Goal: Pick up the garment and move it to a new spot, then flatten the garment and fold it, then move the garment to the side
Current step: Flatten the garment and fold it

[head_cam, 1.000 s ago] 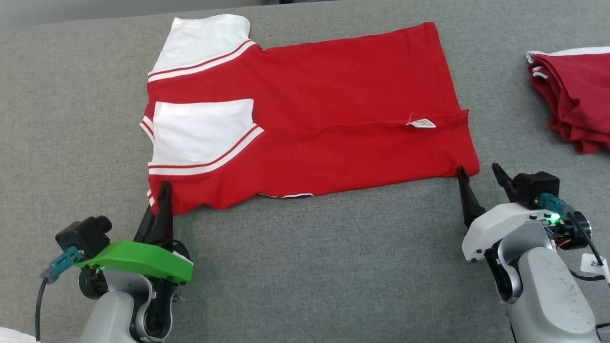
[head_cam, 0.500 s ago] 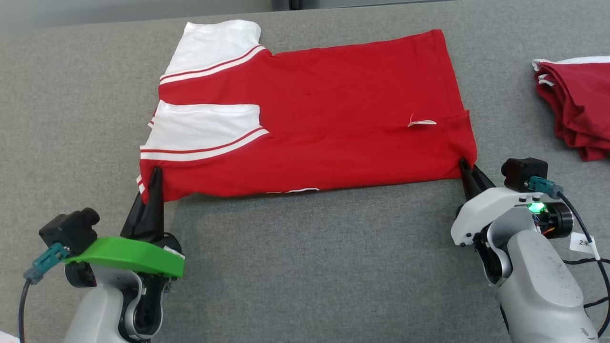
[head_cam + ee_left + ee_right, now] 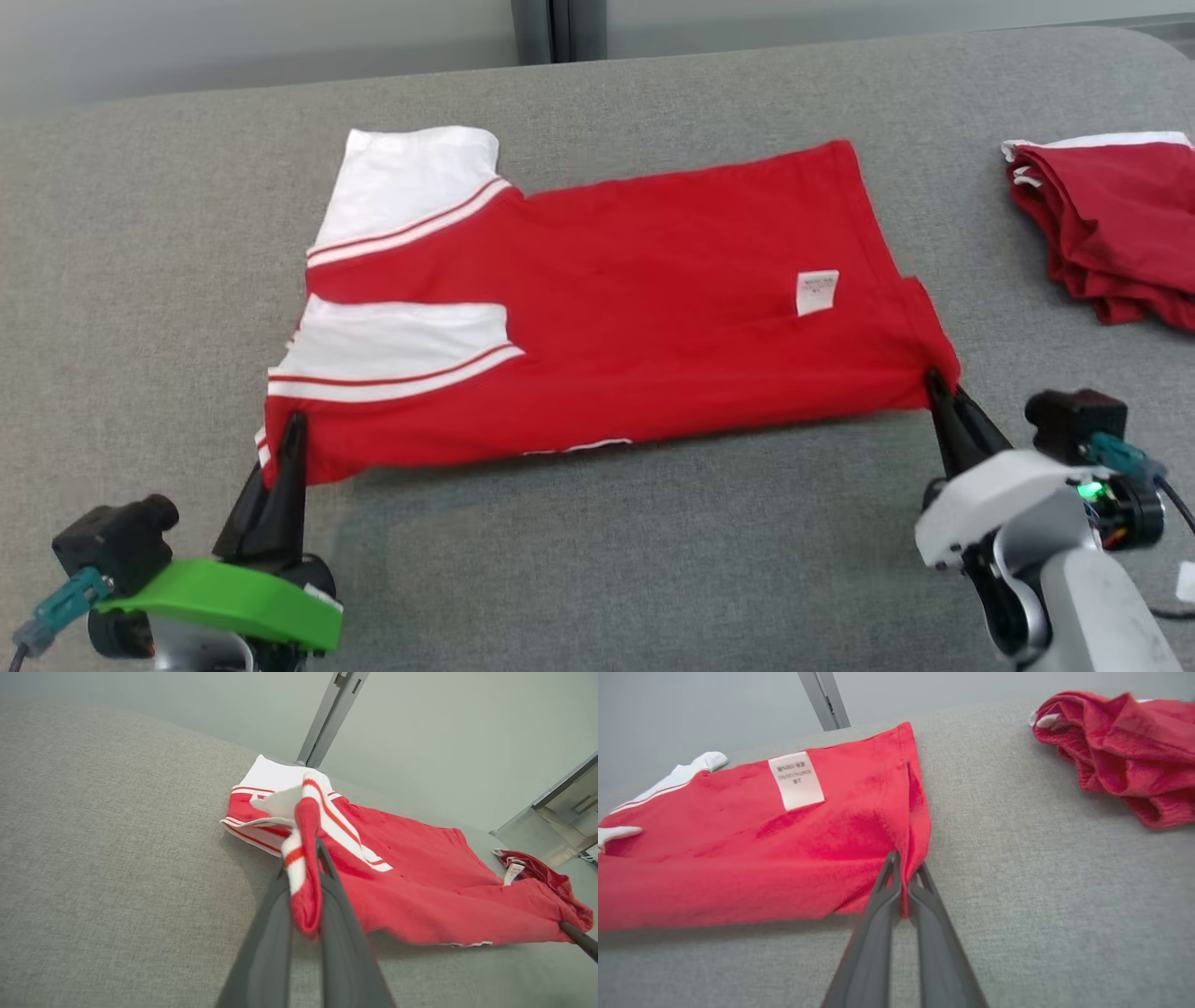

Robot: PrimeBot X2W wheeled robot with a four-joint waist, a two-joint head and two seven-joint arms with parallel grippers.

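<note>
Risks first, from the left. The left claw [image 3: 291, 437] is clenched on the near left corner of the shirt [image 3: 653, 308]. The left wrist view shows only a thin roll of red cloth with a white stripe between its fingers. That bite looks small, so the cloth could slide out on a pull, or only the top layer might come along and the fold would open.

The white sleeve [image 3: 401, 341] folded onto the body is loose. It could flop out if the edge is swung over fast.

In the middle, the near edge hangs between the two grips with a shadow under it. Uneven lifting or too little tension would likely make it sag and crease, and the fold line would end up crooked.

The right claw [image 3: 936, 385] is clenched on the near right hem corner, just at the tip of the cloth. It has the same slip risk. Too much pull apart could yank one corner free.

A pile of red clothes [image 3: 1111, 224] lies to the far right, well apart from the shirt. A wide sweep that way could drag into it.

The shirt is red with short white sleeves trimmed in red stripes. It lies sideways in the middle of the grey cloth surface [image 3: 597, 560], with the sleeve end on the left and the hem on the right. It looks already folded once lengthwise. One sleeve [image 3: 411, 177] sticks out at the far left. A white tag [image 3: 818, 292] shows on top near the right end. The shirt is mostly flat, with light wrinkles near the right corner and the near edge raised well off the table.
</note>
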